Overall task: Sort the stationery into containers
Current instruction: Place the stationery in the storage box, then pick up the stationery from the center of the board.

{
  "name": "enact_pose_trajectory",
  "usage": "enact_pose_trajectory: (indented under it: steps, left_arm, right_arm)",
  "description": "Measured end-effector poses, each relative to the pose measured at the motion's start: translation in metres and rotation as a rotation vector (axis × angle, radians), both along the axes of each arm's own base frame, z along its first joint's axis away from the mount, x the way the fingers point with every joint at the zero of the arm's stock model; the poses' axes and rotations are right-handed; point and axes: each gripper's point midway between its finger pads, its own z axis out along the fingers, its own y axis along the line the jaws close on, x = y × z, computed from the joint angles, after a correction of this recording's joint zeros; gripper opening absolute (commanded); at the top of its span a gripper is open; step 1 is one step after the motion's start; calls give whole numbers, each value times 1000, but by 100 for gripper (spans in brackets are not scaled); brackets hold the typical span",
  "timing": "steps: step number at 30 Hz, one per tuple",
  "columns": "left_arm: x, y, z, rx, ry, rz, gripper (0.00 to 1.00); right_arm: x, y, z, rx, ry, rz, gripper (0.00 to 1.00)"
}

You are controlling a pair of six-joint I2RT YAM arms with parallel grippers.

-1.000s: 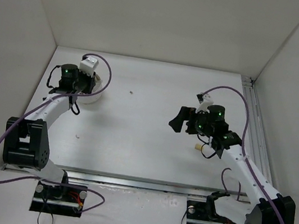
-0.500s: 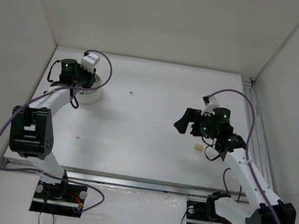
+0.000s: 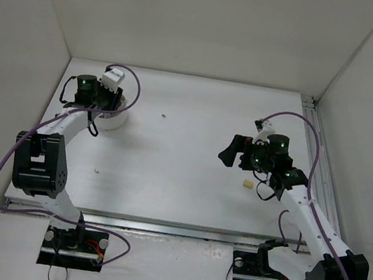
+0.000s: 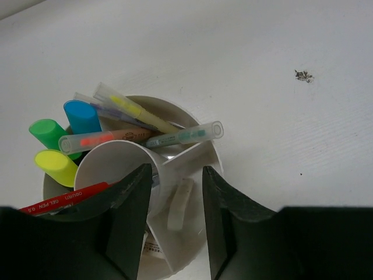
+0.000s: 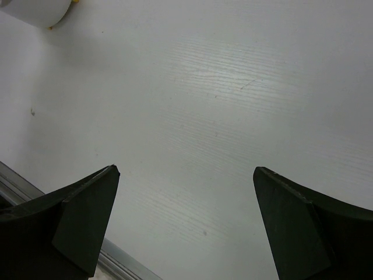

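We see the tub (image 4: 195, 156) at about 10 o'clock on the tabletop (image 3: 170, 152). The left hand (image 4: 176, 172) hangs over it, fingers parted and gripping nothing. A white eraser (image 4: 179, 204) lies in the compartment beneath them. At 9 o'clock in the tub stand 3 highlighters: green (image 4: 46, 131), blue (image 4: 81, 115) and yellow (image 4: 55, 166). 4 clear pens (image 4: 180, 135) lean across the rim. A red pen (image 4: 64, 198) at 8 o'clock reads "PEN" and "0.5"; its brand we cannot read. The right hand (image 3: 227, 151) is spread wide at 3 o'clock, holding nothing. A tan eraser (image 3: 245, 184) lies on the tabletop just beside it at 5 o'clock.
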Motion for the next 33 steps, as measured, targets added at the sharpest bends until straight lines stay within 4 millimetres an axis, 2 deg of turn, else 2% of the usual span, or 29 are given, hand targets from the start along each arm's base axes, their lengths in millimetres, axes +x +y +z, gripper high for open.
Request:
enact_pose_trajectory:
  steps: [7, 9, 10, 11, 13, 16, 19, 21, 24, 27, 30, 33]
  left_arm:
    - [-2, 1, -1, -2, 11, 12, 50]
    - [-4, 0, 3, -10, 9, 15, 58]
    - [-5, -1, 8, -18, 4, 16, 76]
    - [-7, -2, 14, -24, -6, 12, 99]
    - [-12, -9, 34, -64, -35, 6, 100]
    - [-29, -25, 75, -135, -103, -16, 99]
    - [-58, -54, 118, -221, -176, -55, 99]
    - [-83, -75, 135, -272, -208, -89, 99]
    - [-115, -95, 137, -320, -209, -127, 99]
    - [-138, -104, 123, -340, -177, -133, 99]
    - [-150, -101, 108, -342, -145, -106, 99]
    - [-156, -100, 104, -347, -133, -88, 100]
  right_arm:
    - [-1, -2, -5, 3, 18, -15, 98]
    - [-2, -7, -11, -1, 40, -41, 98]
    - [-3, -11, -15, -8, 58, -64, 98]
    - [-3, -14, -18, -13, 72, -84, 98]
    - [-3, -25, -24, -28, 109, -156, 98]
    - [-2, -44, -40, -60, 180, -281, 98]
    - [-6, -59, -68, -100, 283, -376, 98]
    - [-12, -66, -88, -128, 364, -416, 98]
    - [-20, -73, -111, -168, 461, -448, 98]
    - [-28, -79, -128, -211, 527, -468, 98]
    - [-33, -84, -138, -247, 568, -491, 98]
    - [-35, -88, -144, -271, 589, -511, 95]
